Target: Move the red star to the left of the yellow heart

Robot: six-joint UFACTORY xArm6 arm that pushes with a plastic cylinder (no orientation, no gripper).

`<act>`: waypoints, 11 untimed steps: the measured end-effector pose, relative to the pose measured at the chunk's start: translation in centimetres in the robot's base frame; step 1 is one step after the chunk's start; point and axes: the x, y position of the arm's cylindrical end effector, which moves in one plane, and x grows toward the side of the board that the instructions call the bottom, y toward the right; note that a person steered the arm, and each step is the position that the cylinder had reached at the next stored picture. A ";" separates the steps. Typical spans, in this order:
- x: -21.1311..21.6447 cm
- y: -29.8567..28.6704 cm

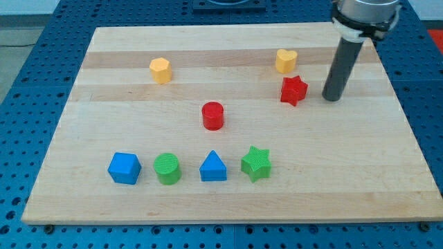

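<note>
The red star lies on the wooden board in the upper right part of the view. The yellow heart sits just above it, slightly to the left, with a small gap between them. My tip rests on the board to the right of the red star, about a block's width from it, at nearly the same height in the view. The dark rod rises from it toward the view's top right.
A yellow hexagon lies at upper left. A red cylinder sits mid-board. Along the bottom stand a blue cube-like block, a green cylinder, a blue triangle and a green star. The board's right edge is near the rod.
</note>
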 end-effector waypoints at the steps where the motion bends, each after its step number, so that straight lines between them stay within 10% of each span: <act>1: 0.0 -3.9; 11: -4.0 -12.8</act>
